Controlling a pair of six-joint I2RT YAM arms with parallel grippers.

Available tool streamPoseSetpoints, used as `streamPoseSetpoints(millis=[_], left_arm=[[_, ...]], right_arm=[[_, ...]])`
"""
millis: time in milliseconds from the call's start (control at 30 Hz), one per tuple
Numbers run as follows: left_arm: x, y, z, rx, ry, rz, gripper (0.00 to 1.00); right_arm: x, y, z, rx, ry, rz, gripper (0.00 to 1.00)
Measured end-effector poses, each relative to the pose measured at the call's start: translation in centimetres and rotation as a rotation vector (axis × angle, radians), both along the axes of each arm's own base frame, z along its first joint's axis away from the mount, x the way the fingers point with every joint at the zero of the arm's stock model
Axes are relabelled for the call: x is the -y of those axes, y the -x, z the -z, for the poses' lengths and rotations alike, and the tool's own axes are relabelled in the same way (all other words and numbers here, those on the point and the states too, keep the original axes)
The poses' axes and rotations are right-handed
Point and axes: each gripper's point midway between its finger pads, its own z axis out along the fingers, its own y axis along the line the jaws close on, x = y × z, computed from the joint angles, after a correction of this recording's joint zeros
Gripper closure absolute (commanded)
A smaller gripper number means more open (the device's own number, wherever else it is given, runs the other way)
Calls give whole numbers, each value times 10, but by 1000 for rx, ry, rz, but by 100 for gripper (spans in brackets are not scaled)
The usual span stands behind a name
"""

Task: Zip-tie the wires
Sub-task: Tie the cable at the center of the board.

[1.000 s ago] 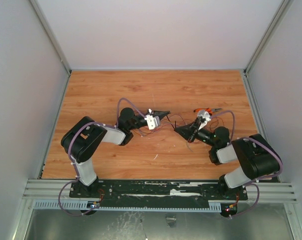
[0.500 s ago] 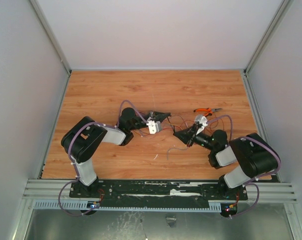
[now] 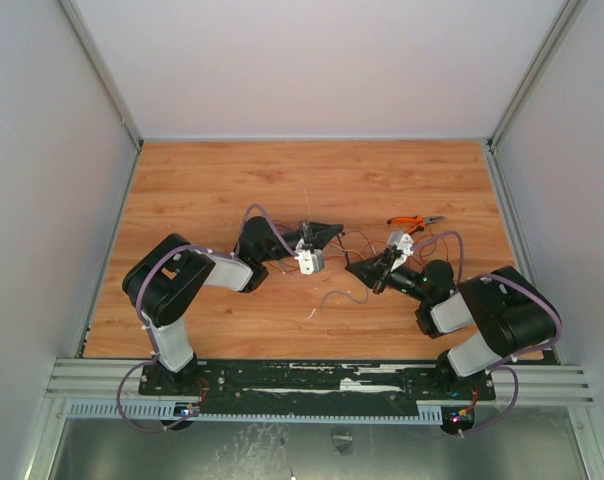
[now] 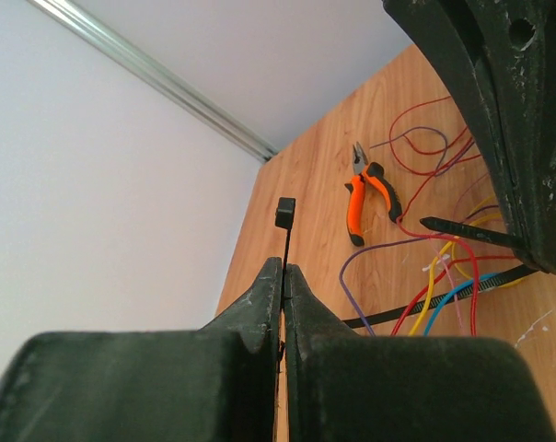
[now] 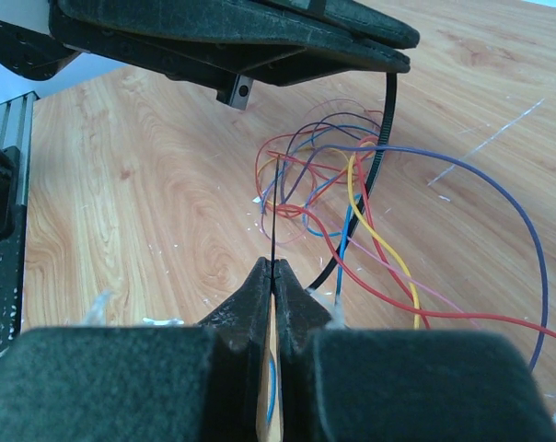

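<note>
Your left gripper [image 4: 284, 272] and right gripper [image 5: 272, 267] are each pinching an end of the zip tie [image 4: 284, 214].
On the left, the jaws are pressing together just below the head, which is sticking up above them; the band is curving down among the wires [image 5: 324, 184], lying in loops on the table [image 3: 212, 180] between the arms; on the right, the jaws are clamping the thin tail; orange pliers [image 4: 356, 203] are lying farther right.

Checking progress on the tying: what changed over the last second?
The right gripper drew toward the near edge, uncovering the pliers; the left gripper rolled at its wrist; a loop of the wires slid out nearer. Both jaws stay shut on the zip tie.
</note>
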Motion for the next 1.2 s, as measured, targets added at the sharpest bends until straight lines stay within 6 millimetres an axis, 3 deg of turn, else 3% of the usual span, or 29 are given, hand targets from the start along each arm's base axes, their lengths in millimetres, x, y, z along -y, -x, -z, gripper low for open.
streamPoseSetpoints(millis=[667, 1200], left_arm=[[2, 4, -5, 71, -10, 12, 100], [6, 8, -5, 91, -14, 16, 100]], right_arm=[[-8, -9, -29, 86, -31, -53, 100], [-5, -7, -26, 11, -49, -94, 100]])
